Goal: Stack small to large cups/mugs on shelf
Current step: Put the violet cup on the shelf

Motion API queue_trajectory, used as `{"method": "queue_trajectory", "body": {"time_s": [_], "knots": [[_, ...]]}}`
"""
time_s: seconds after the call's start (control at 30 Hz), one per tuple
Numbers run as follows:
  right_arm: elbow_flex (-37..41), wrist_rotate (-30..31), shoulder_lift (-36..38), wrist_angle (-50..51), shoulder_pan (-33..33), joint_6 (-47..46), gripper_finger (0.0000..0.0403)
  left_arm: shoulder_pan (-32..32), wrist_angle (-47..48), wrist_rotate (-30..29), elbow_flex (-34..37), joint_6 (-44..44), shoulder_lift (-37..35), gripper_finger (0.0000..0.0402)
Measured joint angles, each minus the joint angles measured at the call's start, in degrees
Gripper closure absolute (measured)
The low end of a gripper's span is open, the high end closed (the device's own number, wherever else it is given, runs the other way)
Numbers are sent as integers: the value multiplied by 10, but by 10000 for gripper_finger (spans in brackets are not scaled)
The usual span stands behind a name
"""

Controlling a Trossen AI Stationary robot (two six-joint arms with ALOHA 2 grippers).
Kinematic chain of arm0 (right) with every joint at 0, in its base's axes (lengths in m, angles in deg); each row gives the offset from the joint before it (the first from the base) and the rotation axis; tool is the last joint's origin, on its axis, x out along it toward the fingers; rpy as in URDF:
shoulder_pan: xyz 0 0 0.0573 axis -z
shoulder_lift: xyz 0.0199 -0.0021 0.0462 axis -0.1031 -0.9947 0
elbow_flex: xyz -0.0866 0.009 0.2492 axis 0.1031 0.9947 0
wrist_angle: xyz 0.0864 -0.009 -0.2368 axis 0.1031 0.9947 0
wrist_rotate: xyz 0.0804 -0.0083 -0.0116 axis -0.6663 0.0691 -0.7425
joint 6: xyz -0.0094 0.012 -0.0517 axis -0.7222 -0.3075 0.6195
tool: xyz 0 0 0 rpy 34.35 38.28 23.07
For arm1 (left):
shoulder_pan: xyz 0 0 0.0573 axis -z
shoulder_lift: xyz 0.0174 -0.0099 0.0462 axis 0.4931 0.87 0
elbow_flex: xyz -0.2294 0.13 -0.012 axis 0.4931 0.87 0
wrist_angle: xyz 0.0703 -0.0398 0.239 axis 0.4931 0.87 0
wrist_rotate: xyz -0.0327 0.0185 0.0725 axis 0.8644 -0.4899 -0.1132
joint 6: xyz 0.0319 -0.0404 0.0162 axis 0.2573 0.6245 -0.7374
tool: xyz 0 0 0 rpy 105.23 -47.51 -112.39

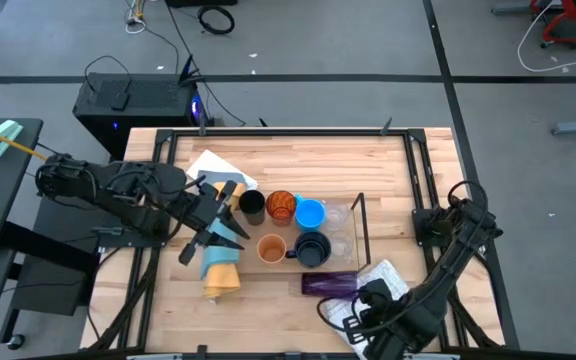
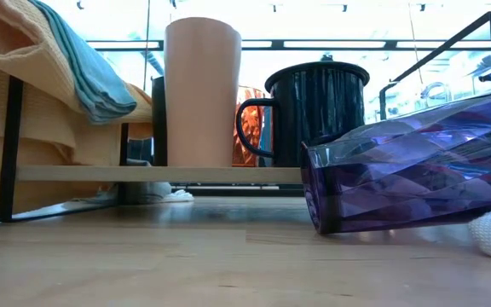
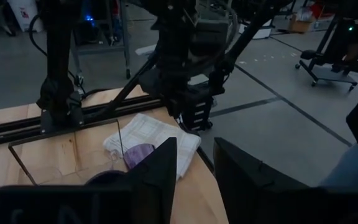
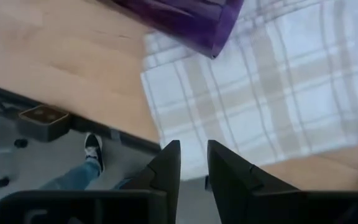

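Shelf (image 1: pixel 360 215), mid-desk: black cup (image 1: pixel 252 204), amber (image 1: pixel 281 206), blue (image 1: pixel 310 213), clear glasses (image 1: pixel 337 214) in back row; peach cup (image 1: pixel 271 248) and dark mug (image 1: pixel 312 249) in front.
Purple tumbler (image 1: pixel 329 283): on its side, off shelf, nr front edge by checked cloth (image 1: pixel 380 278).
Left gripper (image 1: pixel 220 213): released, holds nothing, at shelf's left end.
Right gripper (image 4: pixel 192 163): released, empty, over front edge nr tumbler.
Step, I'd judge: tumbler pickup. Next calls for right to close in and clamp it.

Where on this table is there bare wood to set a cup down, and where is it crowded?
Bare wood: the back strip behind the shelf, and the front left corner beside the rolled cloth. Crowded: the shelf itself, packed with the black cup, amber cup, blue cup, peach cup and dark mug; the purple tumbler lies in front.
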Motion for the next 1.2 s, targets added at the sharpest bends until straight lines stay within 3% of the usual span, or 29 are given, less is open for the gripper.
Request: {"method": "queue_trajectory", "body": {"time_s": [0.23,0.47,0.77,0.9,1.2], "knots": [[55,95,12,-41,-16,-6,315,0,19,0,0,14,0,290],[136,129,71,-70,-51,-11,315,0,17,0,0,30,-1,290],[310,195,139,-262,-64,-5,315,0,7,-14,0,55,-1,298],[342,243,143,-305,-66,2,315,0,7,-24,0,65,-1,299],[382,290,142,-338,-93,-1,315,0,7,-33,0,76,-1,303]]}}
